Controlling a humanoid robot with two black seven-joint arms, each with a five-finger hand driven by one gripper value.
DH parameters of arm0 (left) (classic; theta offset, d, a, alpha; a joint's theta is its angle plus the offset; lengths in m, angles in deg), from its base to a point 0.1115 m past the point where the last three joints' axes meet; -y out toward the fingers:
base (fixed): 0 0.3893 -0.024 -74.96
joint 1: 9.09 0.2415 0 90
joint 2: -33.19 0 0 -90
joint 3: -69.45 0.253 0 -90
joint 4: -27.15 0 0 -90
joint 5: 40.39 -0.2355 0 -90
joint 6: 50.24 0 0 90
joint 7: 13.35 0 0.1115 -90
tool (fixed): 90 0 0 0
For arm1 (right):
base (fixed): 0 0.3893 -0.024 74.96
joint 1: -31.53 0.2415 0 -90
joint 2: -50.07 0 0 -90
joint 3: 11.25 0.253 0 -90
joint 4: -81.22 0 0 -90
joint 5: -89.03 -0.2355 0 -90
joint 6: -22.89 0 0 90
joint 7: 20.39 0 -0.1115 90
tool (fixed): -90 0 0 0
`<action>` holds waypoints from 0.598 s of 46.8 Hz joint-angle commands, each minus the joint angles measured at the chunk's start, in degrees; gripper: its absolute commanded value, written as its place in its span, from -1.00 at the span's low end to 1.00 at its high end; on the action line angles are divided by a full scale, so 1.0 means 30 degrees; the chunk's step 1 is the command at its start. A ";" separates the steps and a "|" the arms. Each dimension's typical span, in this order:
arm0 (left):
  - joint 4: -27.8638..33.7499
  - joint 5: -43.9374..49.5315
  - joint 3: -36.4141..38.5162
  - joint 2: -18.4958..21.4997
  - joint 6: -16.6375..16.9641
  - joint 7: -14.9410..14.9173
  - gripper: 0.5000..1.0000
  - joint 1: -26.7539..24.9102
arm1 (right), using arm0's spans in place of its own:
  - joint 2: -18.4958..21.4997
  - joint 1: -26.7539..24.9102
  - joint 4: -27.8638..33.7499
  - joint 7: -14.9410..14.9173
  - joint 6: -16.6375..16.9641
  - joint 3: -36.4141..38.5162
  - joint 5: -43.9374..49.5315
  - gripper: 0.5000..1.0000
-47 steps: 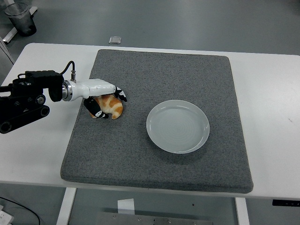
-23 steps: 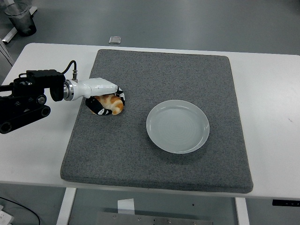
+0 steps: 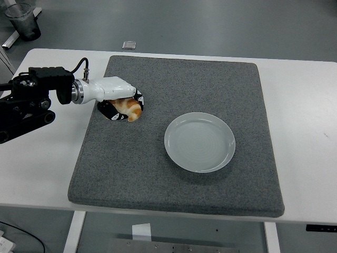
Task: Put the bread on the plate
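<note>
Golden-brown crust shows between dark fingers [image 3: 138,98] in the head view: the bread [image 3: 129,108] is gripped by the left hand [image 3: 119,98], whose fingers are curled closed around it from above and from the near side. The bread is held over the left part of the grey felt mat [image 3: 210,84]; whether it is lifted clear of the mat or resting on it cannot be told. The plate [image 3: 199,142], pale and glossy, lies empty on the mat to the right of the hand and nearer the camera, well apart from the bread. The right hand is not seen.

The step in hand is judged to be the lifting of the bread. The grip appears to cover only part of the bread, with one tip left poking out below the fingers, so the bread could be tilted or dropped during the lift. If it were released too early or too near the rim, it could be left half on the mat.

The white surface [image 3: 47,158] carries the mat. Beyond its far edge a small grey object [image 3: 129,45] lies on the grey floor, and a dark bin [image 3: 22,20] stands at the top left.
</note>
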 commanded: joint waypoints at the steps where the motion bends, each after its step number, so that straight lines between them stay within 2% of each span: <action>1: 0.0148 -0.0053 -0.0068 0.0025 0.0086 -0.0005 -1.00 -0.0198 | 0.0000 0.0000 0.0000 0.0013 0.0000 0.0000 0.0000 0.73; 10: 0.0617 -0.0112 -0.0185 0.0055 0.0116 -0.0005 -1.00 -0.0930 | 0.0000 0.0000 0.0000 -0.0016 0.0000 0.0000 0.0000 0.73; 28: 0.0792 0.0122 -0.0215 0.0055 -0.0118 -0.0005 -1.00 -0.3742 | 0.0000 0.0000 0.0000 0.0013 0.0000 0.0000 0.0000 0.73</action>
